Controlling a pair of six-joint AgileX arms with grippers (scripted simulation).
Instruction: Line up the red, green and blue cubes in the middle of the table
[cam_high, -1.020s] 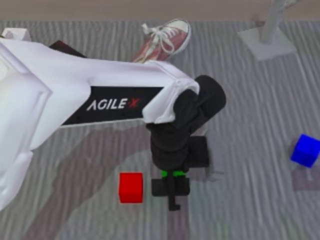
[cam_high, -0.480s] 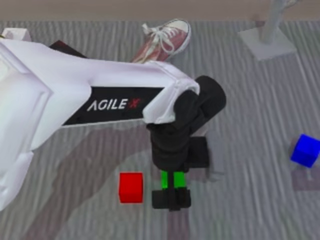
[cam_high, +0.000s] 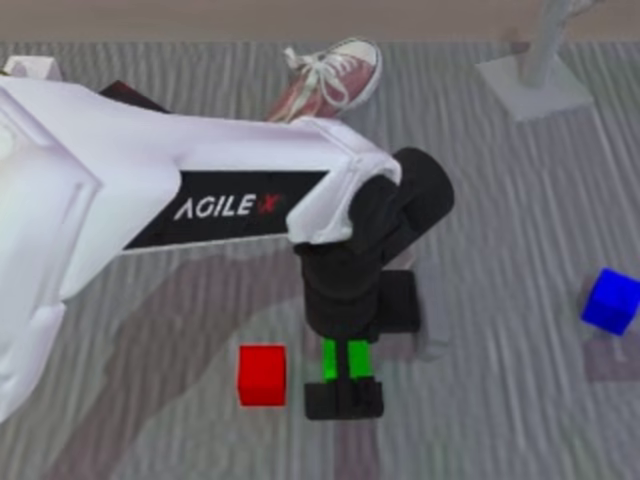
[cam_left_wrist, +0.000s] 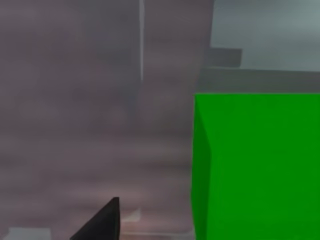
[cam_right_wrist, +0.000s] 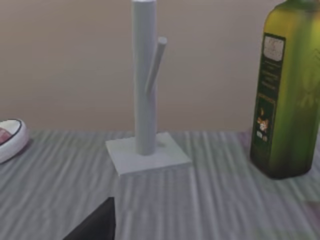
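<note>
My left gripper (cam_high: 344, 400) hangs over the middle of the table (cam_high: 480, 420), open, with the green cube (cam_high: 346, 359) under it and partly hidden by the wrist. In the left wrist view the green cube (cam_left_wrist: 257, 165) fills one side, and a gap of table separates it from the one dark fingertip (cam_left_wrist: 102, 222) that shows. The red cube (cam_high: 262, 374) sits just left of the green one, a small gap apart. Far to the right lies the blue cube (cam_high: 611, 300). My right arm is out of the top view; one fingertip (cam_right_wrist: 100, 222) shows, set far to the side.
A red sneaker (cam_high: 325, 80) lies at the back behind the left arm. A white stand with a post (cam_high: 535, 75) is at the back right, and a green bottle (cam_right_wrist: 290, 90) stands beside it. A black box (cam_high: 125, 95) peeks out behind the left arm.
The left gripper's fingers have spread and their wide bar has slid toward the front. More of the green cube now shows below the wrist. Red and blue cubes have not moved.
</note>
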